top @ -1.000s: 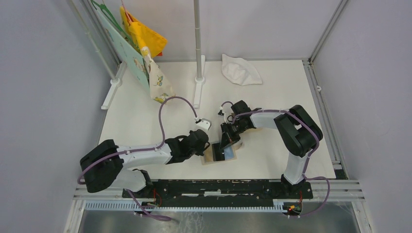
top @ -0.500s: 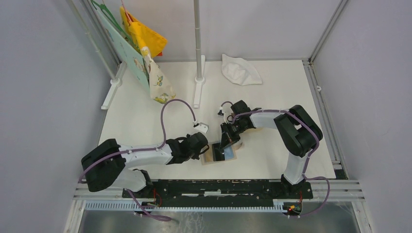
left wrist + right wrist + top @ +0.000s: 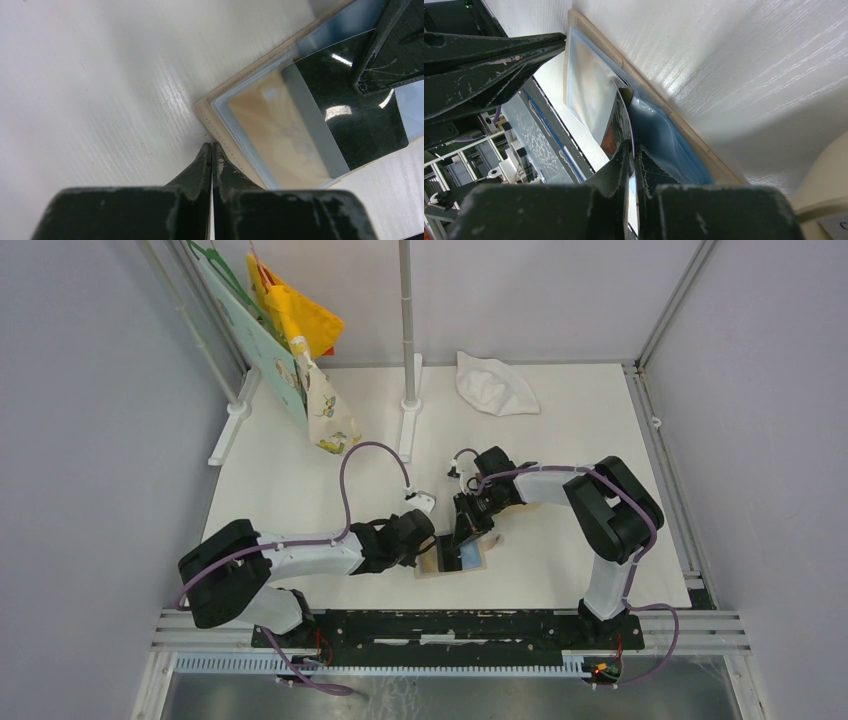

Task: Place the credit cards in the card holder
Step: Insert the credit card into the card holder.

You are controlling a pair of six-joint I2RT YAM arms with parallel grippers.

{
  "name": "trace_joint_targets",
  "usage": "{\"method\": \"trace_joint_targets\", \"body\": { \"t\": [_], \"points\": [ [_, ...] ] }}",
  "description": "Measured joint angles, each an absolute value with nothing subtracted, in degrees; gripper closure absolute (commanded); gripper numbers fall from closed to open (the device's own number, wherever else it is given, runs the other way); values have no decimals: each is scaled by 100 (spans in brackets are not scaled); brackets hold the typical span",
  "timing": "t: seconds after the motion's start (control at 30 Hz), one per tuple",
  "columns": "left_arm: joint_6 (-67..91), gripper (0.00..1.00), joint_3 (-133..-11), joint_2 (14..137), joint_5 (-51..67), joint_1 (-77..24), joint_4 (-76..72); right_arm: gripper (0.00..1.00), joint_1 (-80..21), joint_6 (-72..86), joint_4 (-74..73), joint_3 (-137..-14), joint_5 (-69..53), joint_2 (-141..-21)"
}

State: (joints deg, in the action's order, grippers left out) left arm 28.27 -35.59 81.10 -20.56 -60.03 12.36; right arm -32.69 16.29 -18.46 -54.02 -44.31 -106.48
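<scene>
The card holder [image 3: 447, 566] lies open on the table, beige rim and light blue lining up. In the left wrist view an orange card [image 3: 270, 127] sits inside a clear pocket of the card holder [image 3: 216, 131]. My left gripper [image 3: 212, 147] is shut and empty, its tips at the holder's beige left edge. My right gripper [image 3: 631, 146] is shut on the black card [image 3: 620, 116], which has a grey stripe [image 3: 312, 125]. The card bows, its far edge at the mouth of a blue pocket [image 3: 659, 132]. In the top view the left gripper [image 3: 430, 541] and right gripper [image 3: 466, 530] flank the holder.
A tan oval tray [image 3: 824, 185] lies right behind the holder, under my right wrist. A white stand with a pole [image 3: 409, 390], hanging cloths [image 3: 300, 330] and a white cloth [image 3: 495, 385] are at the back. The table's front rail [image 3: 450, 625] is close to the holder.
My left arm has lowered slightly, bringing its shut gripper down to the holder's left edge. The right gripper and black card have stayed put.
</scene>
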Motion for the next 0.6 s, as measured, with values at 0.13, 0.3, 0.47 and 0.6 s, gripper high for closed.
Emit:
{"method": "trace_joint_targets", "body": {
  "t": [0.13,0.3,0.47,0.6],
  "points": [
    [2825,98,-3618,8187,-2069,-6003,1225,92,-3277,1649,-1820,-5402,-4438,-10648],
    [2825,98,-3632,8204,-2071,-6003,1214,91,-3280,1656,-1791,-5402,-4456,-10659],
    [2825,98,-3632,8204,-2069,-6003,1210,90,-3286,1706,-1710,-5387,-4506,-10674],
    [2825,98,-3632,8215,-2069,-6003,1186,89,-3288,1780,-1601,-5349,-4602,-10689]
  ]
}}
